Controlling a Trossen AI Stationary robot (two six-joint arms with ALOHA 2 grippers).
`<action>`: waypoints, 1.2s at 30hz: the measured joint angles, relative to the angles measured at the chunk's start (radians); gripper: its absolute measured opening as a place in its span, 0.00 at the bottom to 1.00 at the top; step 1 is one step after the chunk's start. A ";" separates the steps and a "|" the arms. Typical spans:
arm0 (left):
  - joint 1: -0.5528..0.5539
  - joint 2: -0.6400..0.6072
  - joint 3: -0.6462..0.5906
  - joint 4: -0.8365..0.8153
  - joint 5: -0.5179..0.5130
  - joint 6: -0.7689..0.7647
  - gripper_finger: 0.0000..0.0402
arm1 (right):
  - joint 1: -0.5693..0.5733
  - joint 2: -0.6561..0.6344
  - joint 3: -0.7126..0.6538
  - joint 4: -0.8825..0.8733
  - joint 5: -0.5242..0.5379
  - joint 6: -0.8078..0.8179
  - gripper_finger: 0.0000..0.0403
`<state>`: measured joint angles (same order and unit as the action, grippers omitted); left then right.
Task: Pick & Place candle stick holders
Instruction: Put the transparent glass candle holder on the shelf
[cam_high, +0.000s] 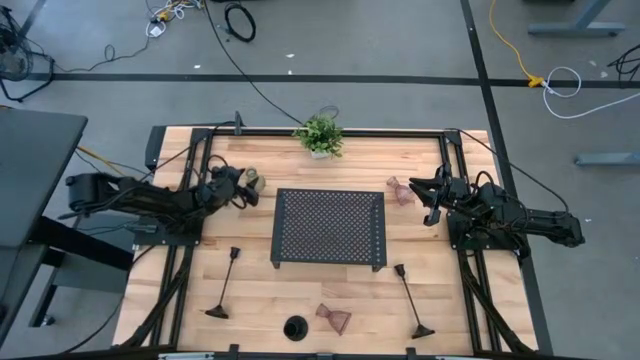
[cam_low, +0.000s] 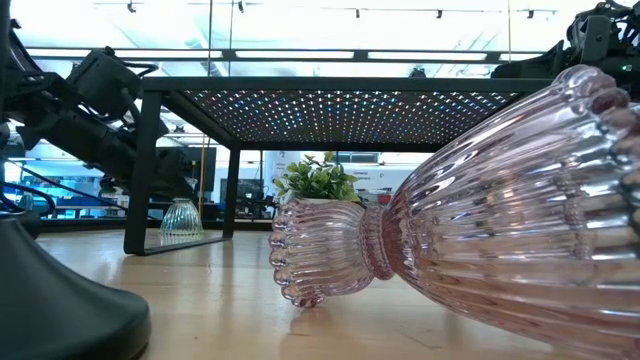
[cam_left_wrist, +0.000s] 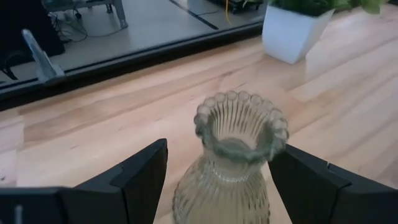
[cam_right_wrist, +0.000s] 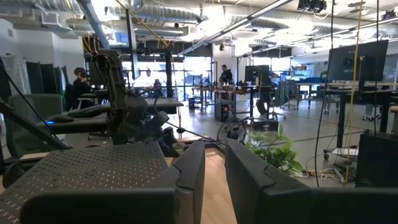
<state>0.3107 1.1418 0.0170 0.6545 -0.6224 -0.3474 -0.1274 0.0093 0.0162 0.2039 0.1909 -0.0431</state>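
High view: a wooden table (cam_high: 330, 300) is carrying a black perforated tray (cam_high: 329, 228) at its centre, with a leafy potted plant (cam_high: 320, 134) at the far edge.
Left gripper (cam_high: 246, 187): it is reaching in from the left, just left of the tray, with its fingers spread wide around the greenish glass holder (cam_high: 254, 181), which is standing upright.
Right gripper (cam_high: 428, 199): it is sitting right of the tray, fingers nearly together and holding nothing; one pinkish holder (cam_high: 400, 190) is lying just beside it.
Other holders: two tall black ones (cam_high: 226, 286) (cam_high: 410, 300) are lying near the front corners, a squat black one (cam_high: 295, 328) is standing at the front edge, and a second pinkish one (cam_high: 334, 318) is lying next to it.

Low view: a pinkish ribbed holder (cam_low: 470, 235) is lying on its side and filling the foreground; the greenish holder (cam_low: 181, 219) is standing far back to the left of the raised tray (cam_low: 330, 105).

Left wrist view: the greenish holder (cam_left_wrist: 233, 165) is standing between the two dark fingers (cam_left_wrist: 140, 180); whether they are touching the glass cannot be told.

Right wrist view: the fingers (cam_right_wrist: 245, 168) are showing a narrow gap and gripping nothing, while the tray's surface (cam_right_wrist: 81, 171) is stretching away beside them.
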 joint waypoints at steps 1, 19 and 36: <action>0.003 0.008 0.000 0.011 0.000 0.010 0.69 | 0.000 0.000 0.000 0.000 0.000 0.000 0.16; 0.007 0.152 0.068 0.039 0.041 0.021 0.45 | 0.000 0.000 0.000 -0.002 0.000 0.009 0.16; 0.007 0.187 0.071 0.045 0.043 0.030 0.32 | 0.000 0.000 0.000 -0.013 0.000 0.008 0.16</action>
<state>0.3180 1.3285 0.0882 0.6998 -0.5798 -0.3177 -0.1274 0.0097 0.0162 0.1909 0.1912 -0.0349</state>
